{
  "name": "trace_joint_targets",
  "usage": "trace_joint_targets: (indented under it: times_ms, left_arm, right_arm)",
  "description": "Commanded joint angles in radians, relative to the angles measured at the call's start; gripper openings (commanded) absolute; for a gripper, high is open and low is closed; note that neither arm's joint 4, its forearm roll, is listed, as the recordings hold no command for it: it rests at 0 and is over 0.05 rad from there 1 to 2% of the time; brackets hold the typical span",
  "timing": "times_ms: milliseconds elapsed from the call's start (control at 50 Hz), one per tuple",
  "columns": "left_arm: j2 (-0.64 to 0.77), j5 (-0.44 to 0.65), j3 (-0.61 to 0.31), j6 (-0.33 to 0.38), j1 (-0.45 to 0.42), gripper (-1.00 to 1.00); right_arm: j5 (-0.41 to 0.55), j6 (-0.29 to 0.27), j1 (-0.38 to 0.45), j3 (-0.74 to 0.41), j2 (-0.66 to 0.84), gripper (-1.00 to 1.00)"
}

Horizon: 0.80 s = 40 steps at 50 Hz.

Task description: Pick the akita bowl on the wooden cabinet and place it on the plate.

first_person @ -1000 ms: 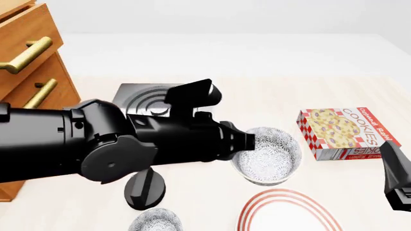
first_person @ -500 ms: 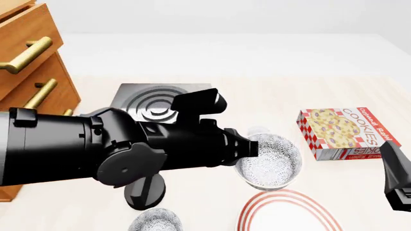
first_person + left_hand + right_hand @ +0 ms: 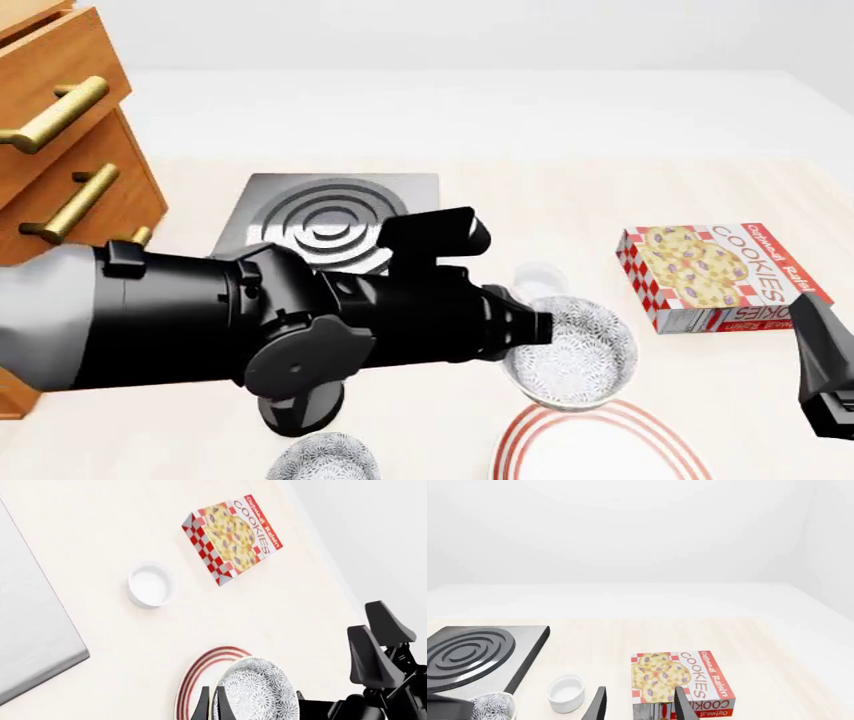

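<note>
Fingers of my left gripper [image 3: 211,707] sit nearly together on the rim of the speckled bowl [image 3: 259,692], so I read them as clamped on it. In the front view that bowl [image 3: 571,352] hangs off the tip of the left arm, above the table and over the far edge of the plate [image 3: 601,440], whose red rings show just below it. From the left wrist camera the bowl covers a good part of the plate [image 3: 200,675], so the two are close to lined up, though I cannot tell how much height is left between them.

My right gripper [image 3: 639,705] has its 2 fingers spread with nothing between them, idle near the cookie box [image 3: 680,682].

Further out sit the small white cup [image 3: 151,584], the burner [image 3: 327,215], a 2nd speckled bowl [image 3: 324,462] at the near edge, and the cabinet [image 3: 60,140] to the left.

I judge this to be the carry ending and the placing about to begin. Next I need to bring the bowl a little nearer over the plate's middle, lower it until it seats, then release.
</note>
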Motion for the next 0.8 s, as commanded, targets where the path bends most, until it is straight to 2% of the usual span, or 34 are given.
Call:
trace_joint_targets:
  times_ms: [20, 800]
  left_arm:
    - [0.030, -0.018, -0.014, -0.004, -0.014, -1.00]
    - [0.120, -0.076, -0.018, -0.030, -0.031, -1.00]
  right_arm:
    - [0.000, 0.000, 0.000, 0.000, 0.000, 1.00]
    - [0.001, 0.000, 0.000, 0.000, -0.001, 1.00]
